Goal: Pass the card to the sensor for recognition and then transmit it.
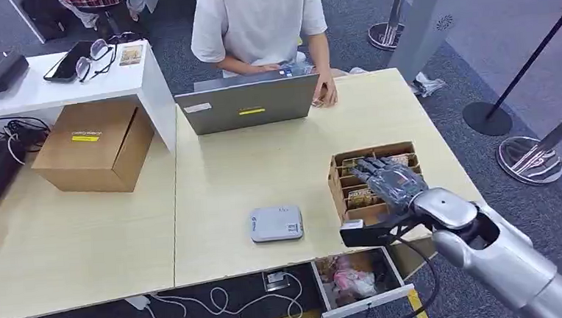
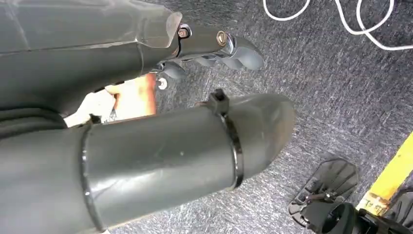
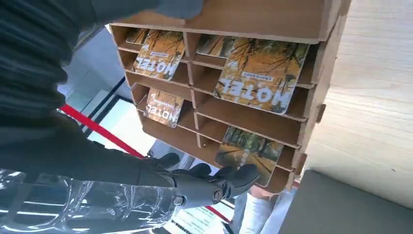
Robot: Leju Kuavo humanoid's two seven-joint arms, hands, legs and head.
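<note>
right hand (image 1: pixel 391 180) hovered over cardboard card rack (image 1: pixel 339 188), fingers spread | grey sensor (image 1: pixel 275 223) lay left of rack on table (image 1: pixel 227 170) | person (image 1: pixel 258 20) sat behind laptop (image 1: pixel 249 102)

Autumn-leaf cards (image 3: pixel 260 78), brown rack (image 3: pixel 253 119)

You have the cards (image 3: pixel 263 80) standing in a brown slotted card box (image 1: pixel 338 181) at the right side of the light wood table. Each card shows an autumn tree scene with "MOTEL" in white letters. They sit tilted in separate compartments, some compartments empty. The sensor (image 1: pixel 275 223), a flat grey rounded pad, lies flat on the table left of the box, apart from it.
</note>
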